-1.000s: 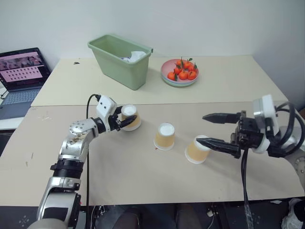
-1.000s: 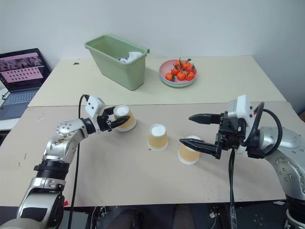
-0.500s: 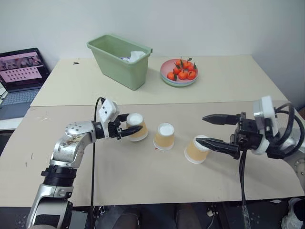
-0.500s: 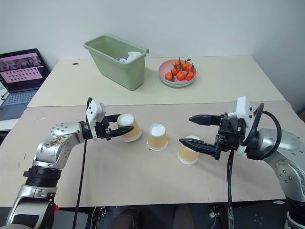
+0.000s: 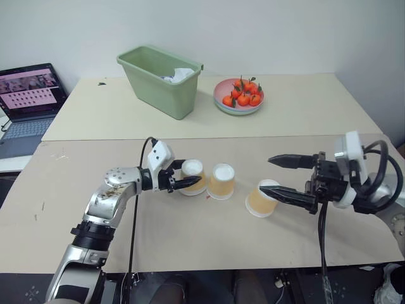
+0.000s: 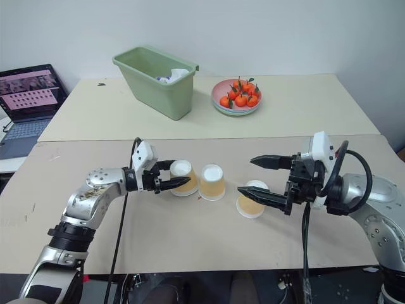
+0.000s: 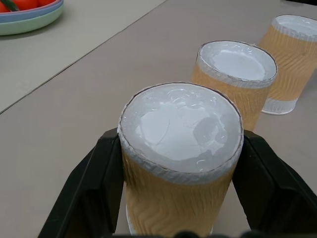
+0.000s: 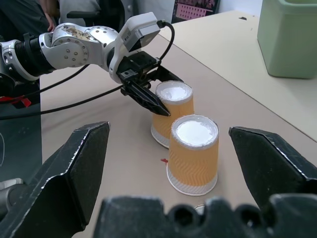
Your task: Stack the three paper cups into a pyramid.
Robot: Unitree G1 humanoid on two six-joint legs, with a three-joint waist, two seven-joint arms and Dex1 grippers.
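Left gripper (image 5: 185, 181) clamps cup (image 5: 192, 177); middle cup (image 5: 221, 180) just beyond jaws, risks knock. Right gripper (image 5: 283, 178) agape, third cup (image 5: 261, 197) at lower finger.

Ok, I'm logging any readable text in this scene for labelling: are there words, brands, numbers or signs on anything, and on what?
No text can be read.
Laptop screen: rows of small thumbnails under a pink band, too small to read.
The three paper cups: plain wavy tan sides, white bases, no print.
Green bin: no label visible.
Plate of oranges: no markings.
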